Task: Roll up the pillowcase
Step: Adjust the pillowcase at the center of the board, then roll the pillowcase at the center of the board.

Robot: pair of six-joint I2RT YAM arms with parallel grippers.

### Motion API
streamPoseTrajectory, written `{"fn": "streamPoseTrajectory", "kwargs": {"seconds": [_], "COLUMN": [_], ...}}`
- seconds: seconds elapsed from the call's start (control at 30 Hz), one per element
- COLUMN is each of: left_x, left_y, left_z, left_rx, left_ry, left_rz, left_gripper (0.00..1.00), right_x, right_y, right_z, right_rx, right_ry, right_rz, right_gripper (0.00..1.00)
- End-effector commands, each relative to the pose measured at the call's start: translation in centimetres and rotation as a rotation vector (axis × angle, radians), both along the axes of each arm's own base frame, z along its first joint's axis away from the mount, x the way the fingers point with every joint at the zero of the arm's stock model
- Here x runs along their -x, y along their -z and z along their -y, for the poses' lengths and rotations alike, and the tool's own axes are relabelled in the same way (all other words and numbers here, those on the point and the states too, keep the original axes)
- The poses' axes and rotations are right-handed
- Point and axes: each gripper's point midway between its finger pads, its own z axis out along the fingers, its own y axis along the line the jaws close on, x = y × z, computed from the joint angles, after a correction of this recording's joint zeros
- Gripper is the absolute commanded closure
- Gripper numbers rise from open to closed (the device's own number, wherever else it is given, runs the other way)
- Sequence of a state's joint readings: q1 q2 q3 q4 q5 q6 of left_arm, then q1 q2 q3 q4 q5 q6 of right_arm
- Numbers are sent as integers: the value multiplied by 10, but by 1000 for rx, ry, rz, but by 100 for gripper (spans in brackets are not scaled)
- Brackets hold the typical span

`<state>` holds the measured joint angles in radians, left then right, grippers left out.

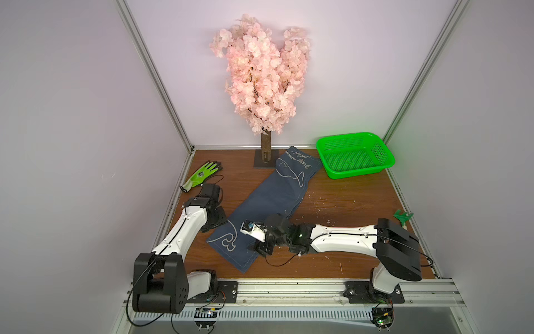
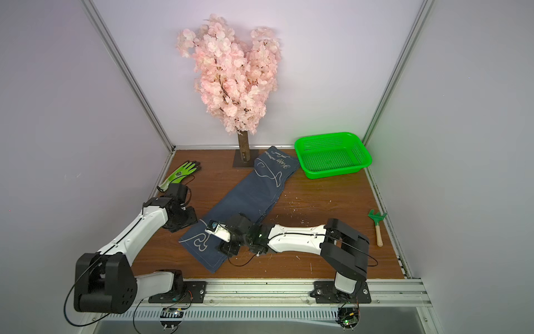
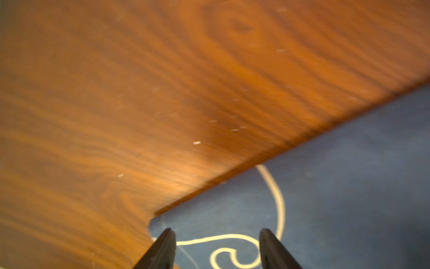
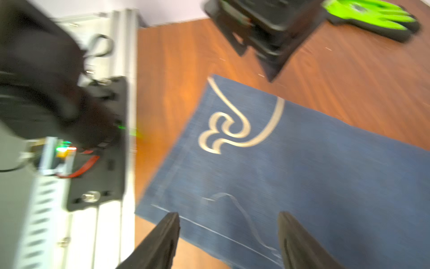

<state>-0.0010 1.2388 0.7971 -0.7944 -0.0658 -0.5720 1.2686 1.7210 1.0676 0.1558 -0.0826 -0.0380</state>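
The pillowcase, dark navy with white line drawings, lies flat in a long diagonal strip from the table's front middle to the tree's base. My left gripper hovers open over its front left corner, right above a white curl drawing, with nothing between the fingers; both top views show it at that edge. My right gripper is open too, low over the stitched right edge near the front end. Both wrist views are blurred. The pillowcase lies unrolled.
A pink blossom tree on a black base stands at the back. Beside it at the back right is a green basket. A lime-green glove lies at the left edge, a small green rake at the right edge. White crumbs dot the wooden table.
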Motion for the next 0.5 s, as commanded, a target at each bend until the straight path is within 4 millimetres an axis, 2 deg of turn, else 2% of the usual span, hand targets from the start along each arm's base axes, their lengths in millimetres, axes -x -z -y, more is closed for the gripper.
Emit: {"fn": "streamPoseTrajectory", "kwargs": {"seconds": [0.0, 0.13, 0.47], "left_x": [18, 30, 50], "left_y": [2, 17, 37], "left_z": [-7, 2, -3], "left_rx": [22, 85, 50], "left_ry": [-100, -150, -178], "left_rz": [-22, -70, -146], "left_gripper": [35, 35, 36], "right_x": [17, 34, 47], "right_y": [0, 17, 54], "right_z": [-22, -38, -54], "right_rx": [-43, 10, 153], "right_ry": [3, -18, -9], "right_rz": [-24, 4, 122], "right_gripper": [28, 29, 30]}}
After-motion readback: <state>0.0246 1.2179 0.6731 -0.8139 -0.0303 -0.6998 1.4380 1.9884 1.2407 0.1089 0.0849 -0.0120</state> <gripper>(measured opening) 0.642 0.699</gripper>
